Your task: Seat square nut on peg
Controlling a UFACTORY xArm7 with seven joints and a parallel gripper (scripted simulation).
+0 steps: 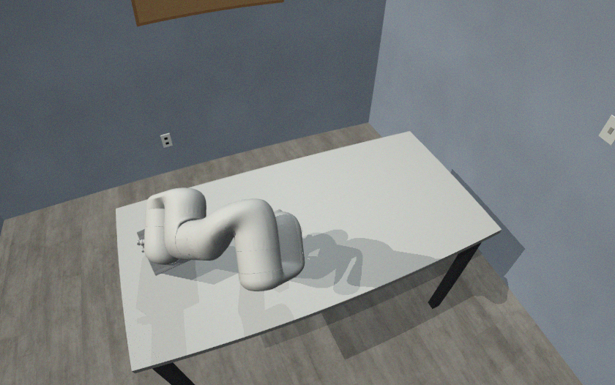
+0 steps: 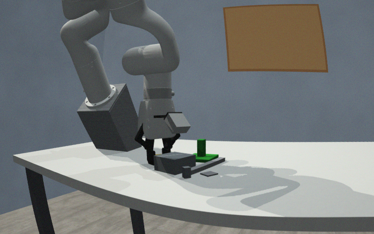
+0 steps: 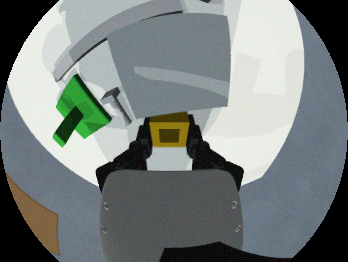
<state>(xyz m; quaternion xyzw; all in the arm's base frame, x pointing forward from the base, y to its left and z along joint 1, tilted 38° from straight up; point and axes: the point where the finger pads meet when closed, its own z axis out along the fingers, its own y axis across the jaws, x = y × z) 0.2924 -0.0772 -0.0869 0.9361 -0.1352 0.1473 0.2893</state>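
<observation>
The square nut point(image 3: 169, 132) is a small yellow frame with a square hole. In the wrist view it sits between my two black fingers, at the near edge of a large grey block point(image 3: 174, 63). My gripper point(image 3: 169, 123) is shut on the nut, low at the table top. In the exterior view the gripper point(image 2: 157, 154) stands upright just behind the grey block point(image 2: 174, 162), which hides the nut there. The green square peg point(image 2: 201, 147) stands upright on its green base point(image 2: 206, 157), right of the block; it also shows in the wrist view point(image 3: 75, 115). The top view shows only the arm point(image 1: 226, 238), which hides the gripper and the objects.
A long grey bar point(image 2: 208, 164) lies in front of the green base, with a small dark cube point(image 2: 186, 171) at its near end and a flat dark tile point(image 2: 209, 173) beside it. The arm's grey mounting box point(image 2: 110, 118) is close on the left.
</observation>
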